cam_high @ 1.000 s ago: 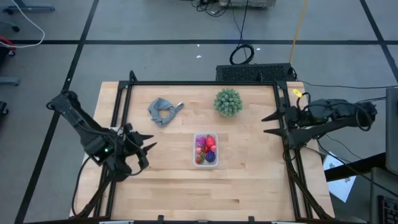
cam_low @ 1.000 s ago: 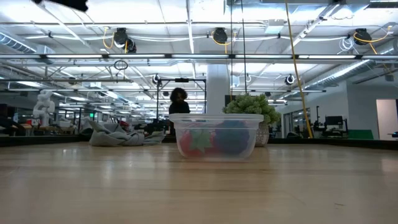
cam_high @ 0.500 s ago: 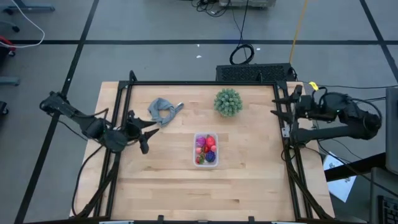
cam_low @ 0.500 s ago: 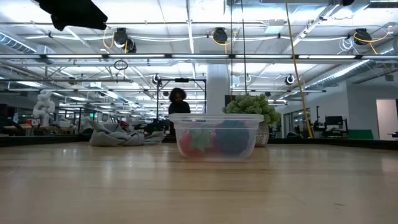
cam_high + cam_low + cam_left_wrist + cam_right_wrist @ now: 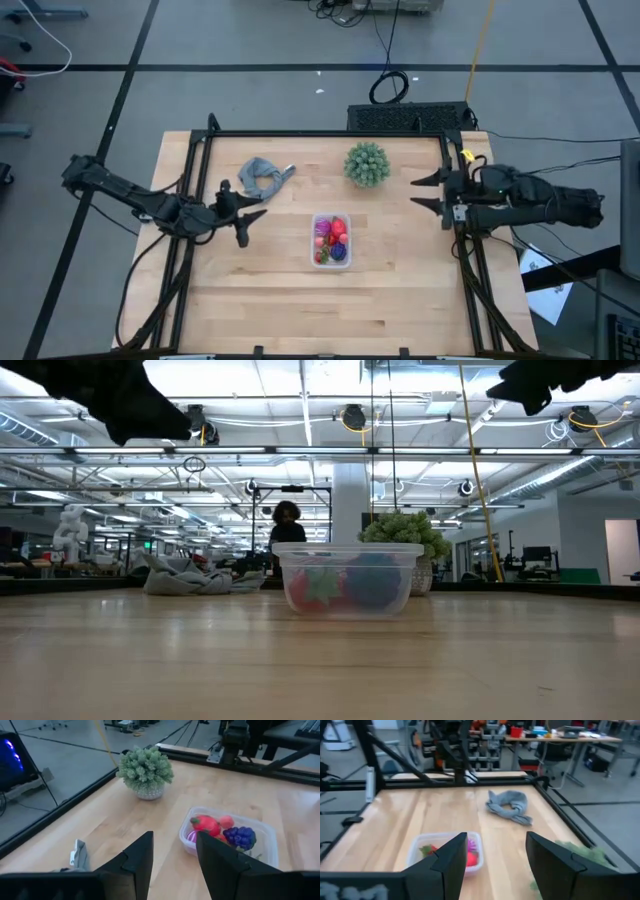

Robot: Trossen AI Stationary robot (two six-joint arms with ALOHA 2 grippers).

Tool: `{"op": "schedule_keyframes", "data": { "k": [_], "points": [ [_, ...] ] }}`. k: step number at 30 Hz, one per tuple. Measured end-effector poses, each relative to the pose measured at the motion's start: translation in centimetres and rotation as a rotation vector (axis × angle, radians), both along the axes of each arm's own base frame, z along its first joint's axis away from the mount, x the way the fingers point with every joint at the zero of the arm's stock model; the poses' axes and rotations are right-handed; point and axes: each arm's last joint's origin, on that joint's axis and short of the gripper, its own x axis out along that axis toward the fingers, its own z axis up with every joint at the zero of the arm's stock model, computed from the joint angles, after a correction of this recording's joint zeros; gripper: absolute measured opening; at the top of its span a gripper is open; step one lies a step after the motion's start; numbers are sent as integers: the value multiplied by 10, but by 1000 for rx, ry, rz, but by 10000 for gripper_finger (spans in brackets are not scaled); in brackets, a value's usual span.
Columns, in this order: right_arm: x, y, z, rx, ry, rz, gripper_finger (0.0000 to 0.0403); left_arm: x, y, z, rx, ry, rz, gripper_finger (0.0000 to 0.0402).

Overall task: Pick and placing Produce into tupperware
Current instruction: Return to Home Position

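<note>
Overhead, ceiling lights (image 5: 232,376); below, pale wooden table (image 5: 400,300), tupperware (image 5: 347,548) central.

the left gripper (image 5: 173,841) hangs with fingers apart over the wooden table (image 5: 235,787). beyond it the tupperware (image 5: 270,834) holds red, magenta and purple produce (image 5: 206,824); a green plant (image 5: 145,770) stands near.

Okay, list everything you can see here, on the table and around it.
tupperware: one, clear, table centre
produce: several pieces, red, magenta, dark purple, inside the tupperware
plant: one, green, spiky, near the far edge
cloth: one, grey, crumpled, left of the plant
table: one, light wood
person: one, dark top, in the room behind
left gripper: dark, open, above the table's left part
right gripper: dark, open, at the right edge
</note>
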Motion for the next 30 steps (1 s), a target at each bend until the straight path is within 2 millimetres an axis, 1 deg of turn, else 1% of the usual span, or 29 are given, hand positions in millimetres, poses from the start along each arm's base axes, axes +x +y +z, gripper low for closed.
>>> {"op": "schedule_keyframes", "data": {
  "k": [4,6,9,12,15,17,20,25,27,30],
  "points": [
    [-7,-6,-2,-1,-5,-68,193,-6,5,-7,-7,-34,15,152],
    [-15,-8,-1,-1,-22,-102,193,-12,9,-14,-9,-36,22,152],
    [-31,-9,-2,18,-50,-135,193,-22,12,-21,-34,-100,24,152],
    [-45,-5,0,55,-133,-70,193,-33,16,-26,-36,-180,15,152],
    [-52,-2,-5,86,-193,-2,193,-40,18,-30,-35,-244,-21,152],
    [-51,-1,-12,102,-194,28,193,-41,17,-33,-42,-258,-70,152],
    [-42,-1,-28,123,-166,67,193,-41,16,-46,-60,-223,-127,152],
    [-23,-1,-55,144,-162,163,193,-41,14,-63,-70,-303,-221,152],
    [-18,-1,-62,150,-169,200,193,-41,15,-68,-45,-339,-260,152],
    [-16,-1,-66,160,-162,213,193,-41,20,-73,-20,-343,-248,152]
  ]
}}
